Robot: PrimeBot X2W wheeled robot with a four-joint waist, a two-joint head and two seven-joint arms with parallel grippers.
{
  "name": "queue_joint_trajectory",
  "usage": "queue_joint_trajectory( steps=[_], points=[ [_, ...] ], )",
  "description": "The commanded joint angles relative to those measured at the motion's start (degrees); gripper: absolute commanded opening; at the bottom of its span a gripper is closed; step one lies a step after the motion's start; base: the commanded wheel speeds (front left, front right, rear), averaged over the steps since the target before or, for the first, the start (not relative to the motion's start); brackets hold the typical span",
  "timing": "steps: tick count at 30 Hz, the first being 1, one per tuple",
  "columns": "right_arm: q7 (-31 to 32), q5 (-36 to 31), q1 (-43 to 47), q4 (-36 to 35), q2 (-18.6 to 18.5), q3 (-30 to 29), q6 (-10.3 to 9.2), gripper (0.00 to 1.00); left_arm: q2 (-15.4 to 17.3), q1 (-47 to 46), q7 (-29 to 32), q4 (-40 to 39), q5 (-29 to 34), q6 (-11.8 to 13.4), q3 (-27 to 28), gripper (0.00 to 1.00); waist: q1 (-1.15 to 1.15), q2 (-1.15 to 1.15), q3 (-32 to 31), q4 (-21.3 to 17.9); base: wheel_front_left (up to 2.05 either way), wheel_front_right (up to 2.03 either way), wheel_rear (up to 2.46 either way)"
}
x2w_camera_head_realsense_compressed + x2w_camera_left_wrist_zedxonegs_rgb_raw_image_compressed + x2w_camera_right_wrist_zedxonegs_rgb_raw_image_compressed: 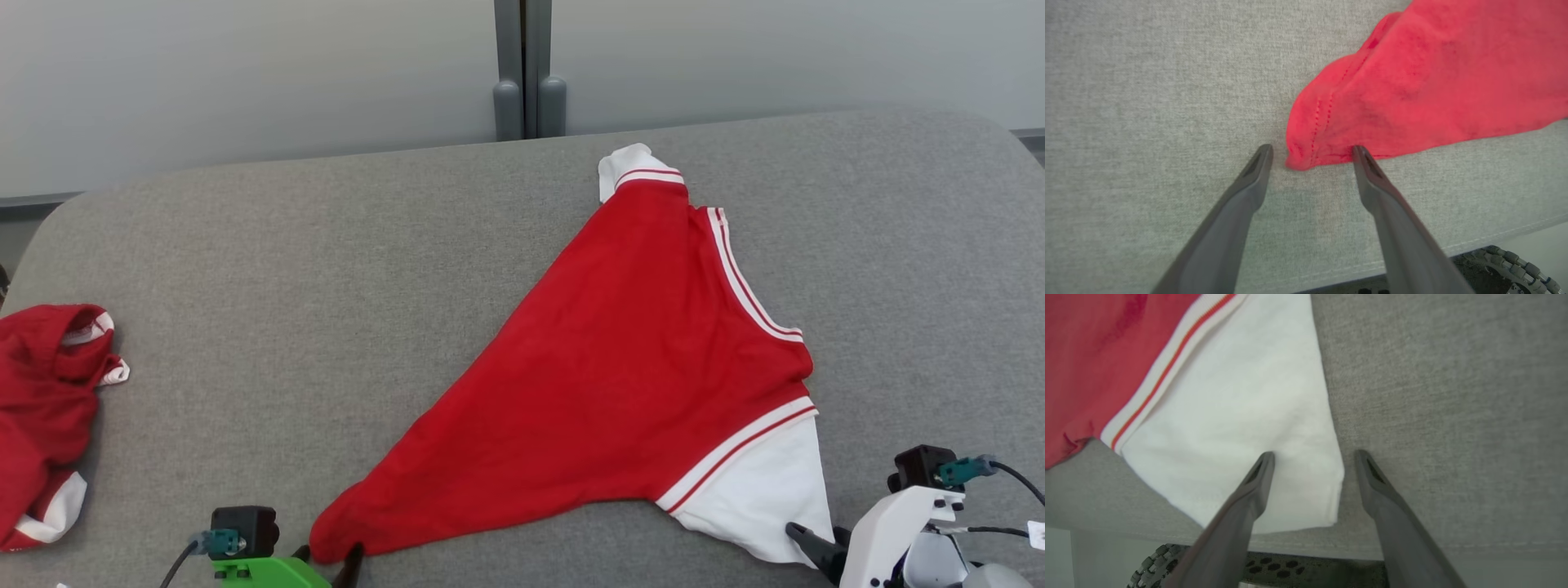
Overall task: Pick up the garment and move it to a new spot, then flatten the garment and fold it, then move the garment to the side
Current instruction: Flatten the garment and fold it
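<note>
The garment (637,359) is a red shirt with white striped trim and a white sleeve, spread in a rough triangle on the grey table (286,269). My left gripper (328,562) is open at the shirt's near-left red corner. In the left wrist view that corner (1310,147) lies between the fingertips of the left gripper (1311,150). My right gripper (816,549) is open at the white sleeve's near corner. In the right wrist view its (1314,454) left finger is over the white sleeve (1241,408), its right finger is over bare table, and the sleeve's edge runs between them.
A second red and white garment (45,408) lies crumpled at the table's left edge. The table's front edge (1412,261) is just behind both grippers, with the robot's wheel (1515,265) below it. A grey post (529,73) stands against the back wall.
</note>
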Motion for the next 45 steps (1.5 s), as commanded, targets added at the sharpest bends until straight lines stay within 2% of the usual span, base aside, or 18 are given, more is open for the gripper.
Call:
queue_joint_trajectory(
  steps=[1, 4, 5, 8, 9, 11, 12, 16, 20, 25, 34, 40, 45],
  points=[
    [2.7, 1.0, 2.5, 1.4, 2.8, 3.1, 0.42, 1.0, -0.1, -1.3, -0.5, 1.0, -0.2, -0.3, -0.1, 1.0, 0.0, 0.0, 0.2, -0.2, 0.0, 0.0, 0.0],
    [3.3, 1.7, 2.5, -0.1, 2.5, 4.1, 0.45, 1.0, -0.3, -2.6, -1.5, 3.9, -0.7, -0.6, -0.4, 1.0, 0.0, 0.0, 0.5, -0.4, 0.0, 0.0, 0.0],
    [3.5, 2.1, 2.4, -0.4, 2.4, 4.4, 0.45, 0.95, -0.3, -2.9, -1.7, 4.8, -0.9, -0.8, -0.6, 1.0, 0.0, 0.0, 0.6, -0.5, 0.0, 0.0, 0.0],
    [3.4, 2.8, 2.2, -1.7, 2.3, 5.6, 0.55, 0.17, -0.6, -4.1, -2.8, 7.5, -1.6, -1.1, -1.1, 1.0, 0.0, 0.0, 0.8, -0.6, 0.0, 0.0, 0.0],
    [2.6, 2.8, 2.1, -2.2, 2.1, 5.8, 0.55, 0.0, -0.7, -4.4, -3.1, 8.2, -1.9, -1.3, -1.4, 0.78, 0.0, 0.0, 0.8, -0.6, 0.0, 0.0, 0.0],
    [1.4, 2.7, 1.7, -2.6, 1.3, 5.9, 0.52, 0.0, -0.7, -5.1, -3.9, 9.2, -2.5, -1.5, -1.8, 0.09, 0.0, 0.0, 0.9, -0.5, 0.0, 0.0, 0.0],
    [0.6, 2.5, 1.4, -2.9, 0.8, 5.9, 0.48, 0.0, -0.6, -5.2, -4.2, 9.6, -2.8, -1.6, -2.1, 0.0, 0.0, 0.0, 0.9, -0.5, 0.0, 0.0, 0.0],
    [-3.9, 2.8, -0.2, -4.8, -0.7, 5.9, 0.3, 0.0, 0.0, -5.7, -5.4, 10.6, -3.5, -1.9, -3.1, 0.0, 0.0, 0.0, 0.9, -0.3, 0.0, 0.0, 0.0],
    [-8.6, 6.4, -0.9, -8.2, -2.0, 6.2, 0.23, 0.0, 1.1, -5.6, -7.3, 9.6, -4.5, -1.9, -3.1, 0.0, 0.0, 0.0, 0.6, -0.2, 0.0, 0.0, 0.0],
    [-15.3, 12.8, -0.7, -13.5, -4.7, 6.2, 0.23, 0.0, 2.6, -5.4, -9.8, 5.7, -5.4, -2.0, -2.6, 0.0, 0.0, 0.0, 0.3, 0.1, 0.0, 0.0, 0.0],
    [-27.8, 17.6, -3.2, -16.3, -9.0, 8.1, 0.23, 0.0, 4.6, -7.6, -12.0, -2.5, -5.7, -1.8, -1.5, 0.0, 0.0, 0.0, 2.1, 0.1, 0.0, 0.0, 0.0],
    [-34.8, 19.4, -12.2, -14.3, -9.5, 11.5, 0.23, 0.0, 5.3, -14.8, -12.5, -2.3, -5.0, -1.4, -0.7, 0.0, 0.0, 0.0, 7.1, -0.5, 0.0, 0.0, 0.0],
    [-37.3, 21.1, -24.6, -11.8, -10.8, 14.9, 0.23, 0.0, 6.0, -26.2, -12.5, 0.3, -3.7, -1.4, -0.7, 0.0, 0.0, 0.0, 13.8, -0.6, 0.0, 0.0, 0.0]
  ],
)
